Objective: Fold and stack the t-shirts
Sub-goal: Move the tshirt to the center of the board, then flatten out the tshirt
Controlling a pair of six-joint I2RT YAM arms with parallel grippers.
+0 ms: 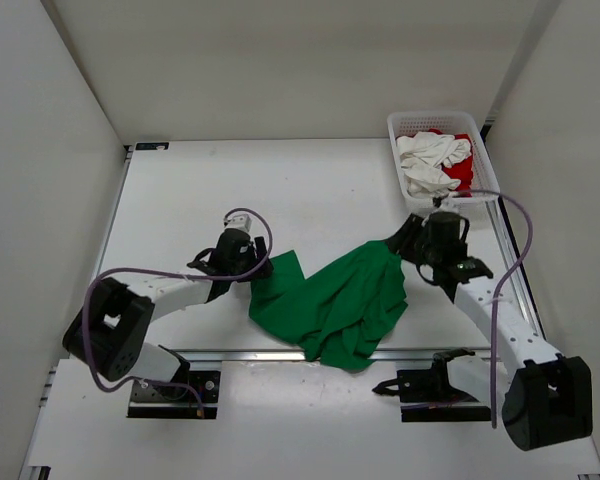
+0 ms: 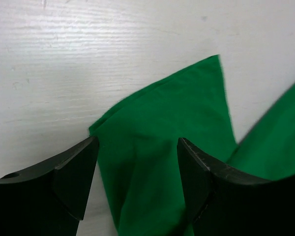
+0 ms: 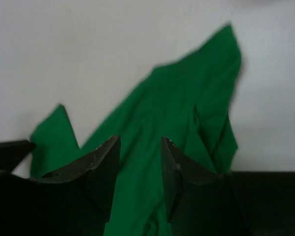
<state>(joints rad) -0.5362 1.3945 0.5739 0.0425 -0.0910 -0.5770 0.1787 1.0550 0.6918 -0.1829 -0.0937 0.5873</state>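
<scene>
Top view:
- Bright green short-sleeved cloth t-shirt (image 1: 335,303) lies lower centre of the frame on the white table (image 1: 310,190), between the two arms.
- It is unfolded and rumpled, spread in a rough diagonal band. One flat pointed flap is at its left end, a raised peak at its upper right, and a bunched, creased lobe at the bottom over the table's near edge.
- White crumpled cloth t-shirt (image 1: 427,160) sits bunched in the white plastic mesh basket (image 1: 395,135) at upper right of the frame.
- Red cloth t-shirt (image 1: 464,176) is in the same basket, showing behind and to the right of the white one.

Pincers:
- Left pincer (image 2: 136,147) is at the green shirt's left flap. Jaws are spread wide, with the smooth double-layered flap lying on the table between and beneath them. Nothing is pinched.
- Right pincer (image 3: 140,145) is at the shirt's upper-right peak. Jaws stand apart with a clear gap, green cloth is visible through it, and no grip on the fabric. This view is blurred.
</scene>
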